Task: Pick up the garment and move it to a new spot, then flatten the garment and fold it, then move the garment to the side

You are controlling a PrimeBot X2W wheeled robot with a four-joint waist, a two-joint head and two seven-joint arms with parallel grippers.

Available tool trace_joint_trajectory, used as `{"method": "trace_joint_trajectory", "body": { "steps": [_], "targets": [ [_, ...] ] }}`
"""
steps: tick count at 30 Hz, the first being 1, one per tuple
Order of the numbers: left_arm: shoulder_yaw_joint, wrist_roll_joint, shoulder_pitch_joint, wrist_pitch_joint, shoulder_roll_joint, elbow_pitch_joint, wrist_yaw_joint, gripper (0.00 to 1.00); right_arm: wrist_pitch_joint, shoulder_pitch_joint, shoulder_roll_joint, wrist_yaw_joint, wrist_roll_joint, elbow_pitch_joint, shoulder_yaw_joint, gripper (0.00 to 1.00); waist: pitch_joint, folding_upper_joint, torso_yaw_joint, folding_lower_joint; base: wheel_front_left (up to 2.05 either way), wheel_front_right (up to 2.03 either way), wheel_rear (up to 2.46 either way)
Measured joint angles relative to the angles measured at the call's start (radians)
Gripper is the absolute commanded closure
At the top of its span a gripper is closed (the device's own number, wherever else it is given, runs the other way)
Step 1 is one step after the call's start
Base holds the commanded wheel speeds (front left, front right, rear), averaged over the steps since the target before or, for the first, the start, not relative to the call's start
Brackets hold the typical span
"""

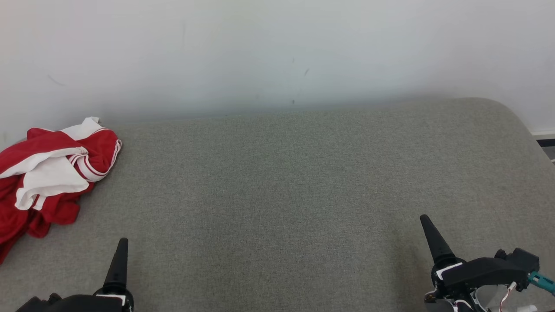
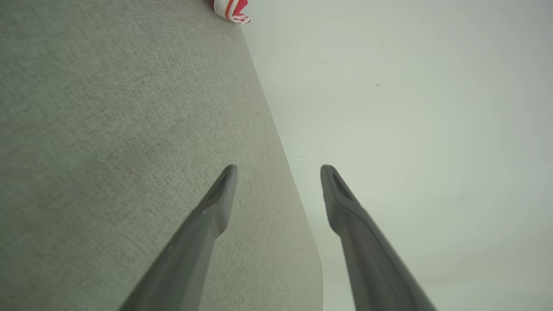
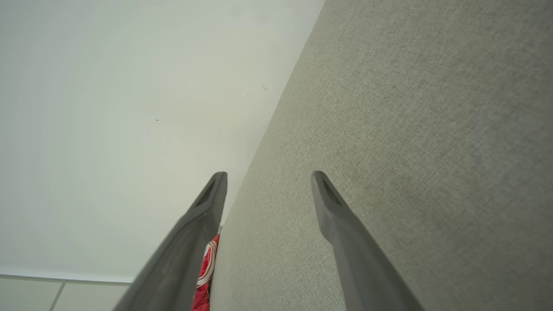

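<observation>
A crumpled red and white garment (image 1: 47, 177) lies at the far left of the grey fabric surface (image 1: 277, 195), close to the wall. A bit of it peeks in at the top of the left wrist view as the garment (image 2: 231, 9), and low behind a finger in the right wrist view as the garment (image 3: 206, 272). My left gripper (image 1: 122, 247) is at the lower left, in front of the garment and apart from it. My right gripper (image 1: 427, 225) is at the lower right, far from it. Left gripper (image 2: 278, 170) and right gripper (image 3: 268, 177) stand open with nothing between the fingers.
A pale wall (image 1: 277, 52) runs along the back edge of the surface. The surface rounds off at its far right corner (image 1: 507, 108), with a strip of floor (image 1: 547, 147) beyond it. Wide bare fabric stretches between the two grippers.
</observation>
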Motion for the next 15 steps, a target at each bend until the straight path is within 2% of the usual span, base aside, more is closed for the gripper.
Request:
{"method": "trace_joint_trajectory", "body": {
  "steps": [15],
  "targets": [
    [-0.021, 0.303, -0.002, -0.035, 0.014, 0.013, 0.035, 0.0, -0.034, -0.062, -0.057, -0.047, -0.235, 0.007, 0.107, 0.0, -0.012, 0.0, 0.0, 0.0, 0.0, 0.0, 0.0]
  ]
}}
